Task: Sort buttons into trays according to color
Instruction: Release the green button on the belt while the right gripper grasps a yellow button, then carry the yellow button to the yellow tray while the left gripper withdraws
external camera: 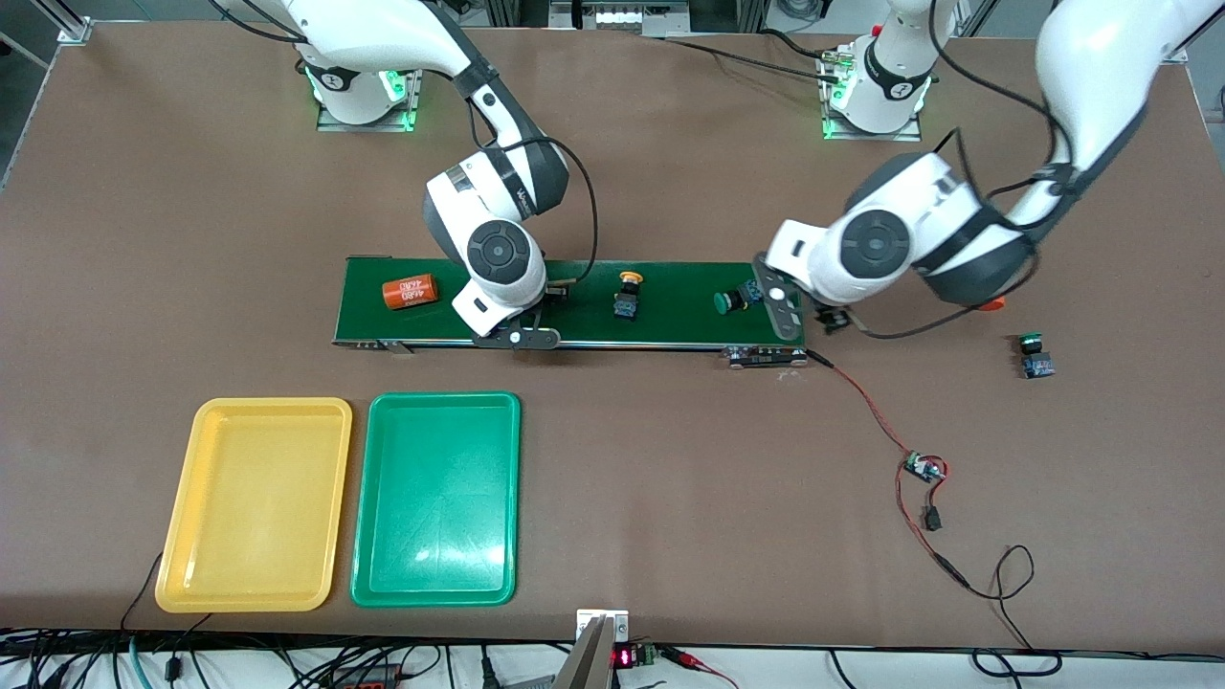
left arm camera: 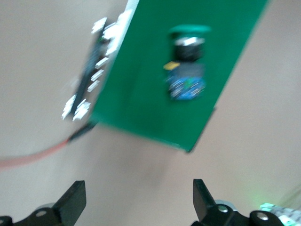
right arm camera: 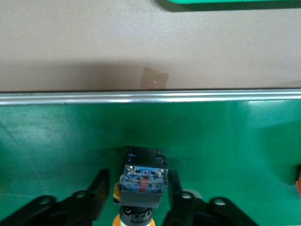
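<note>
My right gripper (external camera: pixel 517 321) is low over the conveyor belt (external camera: pixel 670 325), and its open fingers (right arm camera: pixel 96 193) straddle a yellow-capped button (right arm camera: pixel 141 181) with a gap on one side. That button is hidden in the front view. A second yellow button (external camera: pixel 629 292) stands mid-belt. A green button (external camera: pixel 732 301) lies near the belt's end toward the left arm and also shows in the left wrist view (left arm camera: pixel 186 66). Another green button (external camera: pixel 1034 354) sits on the table. My left gripper (external camera: pixel 831 321) is open and empty over the table just off that belt end (left arm camera: pixel 138 202). The yellow tray (external camera: pixel 254 502) and the green tray (external camera: pixel 435 498) are empty.
An orange cylinder (external camera: pixel 410 291) lies on the belt toward the right arm's end. A red wire (external camera: pixel 866 402) runs from the belt's motor to a small circuit board (external camera: pixel 922 467) on the table. An orange object (external camera: pixel 995 304) peeks out under the left arm.
</note>
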Robot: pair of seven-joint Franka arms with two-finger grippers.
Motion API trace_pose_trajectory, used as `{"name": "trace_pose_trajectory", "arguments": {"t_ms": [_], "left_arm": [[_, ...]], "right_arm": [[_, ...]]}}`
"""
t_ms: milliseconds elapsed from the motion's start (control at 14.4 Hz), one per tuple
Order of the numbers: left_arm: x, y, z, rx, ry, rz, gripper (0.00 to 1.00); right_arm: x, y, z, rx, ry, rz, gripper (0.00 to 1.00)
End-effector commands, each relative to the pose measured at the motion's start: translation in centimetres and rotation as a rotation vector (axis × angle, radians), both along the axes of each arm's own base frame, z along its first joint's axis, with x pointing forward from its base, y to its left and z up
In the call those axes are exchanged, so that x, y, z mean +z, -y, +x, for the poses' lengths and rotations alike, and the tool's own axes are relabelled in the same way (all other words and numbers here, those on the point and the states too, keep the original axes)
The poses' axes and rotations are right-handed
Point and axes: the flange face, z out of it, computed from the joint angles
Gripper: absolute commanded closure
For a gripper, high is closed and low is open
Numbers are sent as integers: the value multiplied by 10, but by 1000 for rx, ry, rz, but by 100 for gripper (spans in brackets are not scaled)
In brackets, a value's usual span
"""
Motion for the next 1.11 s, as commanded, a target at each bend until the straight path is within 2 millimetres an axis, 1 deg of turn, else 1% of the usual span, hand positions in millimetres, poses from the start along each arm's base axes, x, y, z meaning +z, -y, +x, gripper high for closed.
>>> {"name": "trace_pose_trajectory", "arguments": {"t_ms": [0,70,139,209,279,348,418,488,557,627,697,766,836,906,975,1045], "left_arm": [[33,-35,24,233,35,75,0],[40,-45,31,320,45,98,0],[47,-55,37,404,53,128,0],[56,-67,43,486,61,160,0],[67,-83,52,560,69,190,0],[75,-96,58,595,68,206,0],[78,-111,65,620,65,230,0],[85,-123,69,638,68,247,0],[91,-134,74,657,73,251,0],[94,-151,80,695,84,257,0],[93,-172,83,744,101,299,0],[87,-178,84,776,90,329,0],[74,-203,84,843,51,364,0],[61,-223,83,907,5,366,0],[52,-224,84,930,12,364,0],[33,-241,81,955,24,394,0]], "right_arm": [[4,-1,6,-45,6,11,78],[4,0,7,-49,5,15,86],[6,2,9,-46,10,14,91],[13,3,14,-43,23,21,92],[26,3,25,-41,43,31,95],[36,11,38,-59,65,36,98],[41,31,54,-88,83,31,98],[51,49,71,-118,107,35,98],[61,66,87,-143,130,46,100],[70,81,102,-161,154,58,100],[74,108,120,-175,169,64,100],[78,134,138,-173,184,73,100],[80,164,155,-167,196,79,100],[79,184,169,-150,209,81,100],[76,201,179,-117,218,69,100],[68,227,189,-87,222,46,100]]}}
